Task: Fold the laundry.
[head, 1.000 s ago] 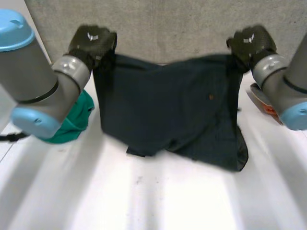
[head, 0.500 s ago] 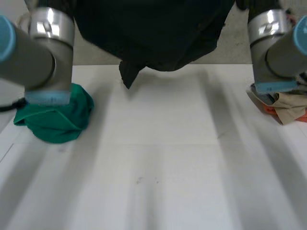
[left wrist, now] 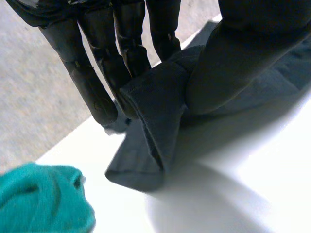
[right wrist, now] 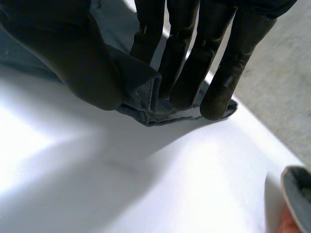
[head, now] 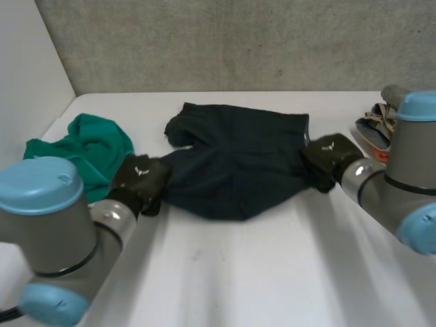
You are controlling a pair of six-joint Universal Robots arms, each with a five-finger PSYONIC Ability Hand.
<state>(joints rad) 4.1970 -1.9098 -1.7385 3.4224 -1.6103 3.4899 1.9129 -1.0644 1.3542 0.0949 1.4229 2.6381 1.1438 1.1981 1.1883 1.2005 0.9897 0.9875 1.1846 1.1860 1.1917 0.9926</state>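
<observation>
Matte dark shorts (head: 238, 163) lie rumpled; left hand (head: 139, 178) and right hand (head: 328, 157) each pinch 1 hemmed corner (straight fingers (left wrist: 80, 75) against thumb), soft folds bunching there.

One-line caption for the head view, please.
Left hand and right hand pinch opposite ends of the dark garment lying on the table, green cloth beside the left hand.

Shorts (head: 238, 163) lie mid-way on the table (head: 272, 272); a cloth (head: 95, 146) lies at their nine o'clock, a clothes pile (head: 378, 126) at three o'clock.
</observation>
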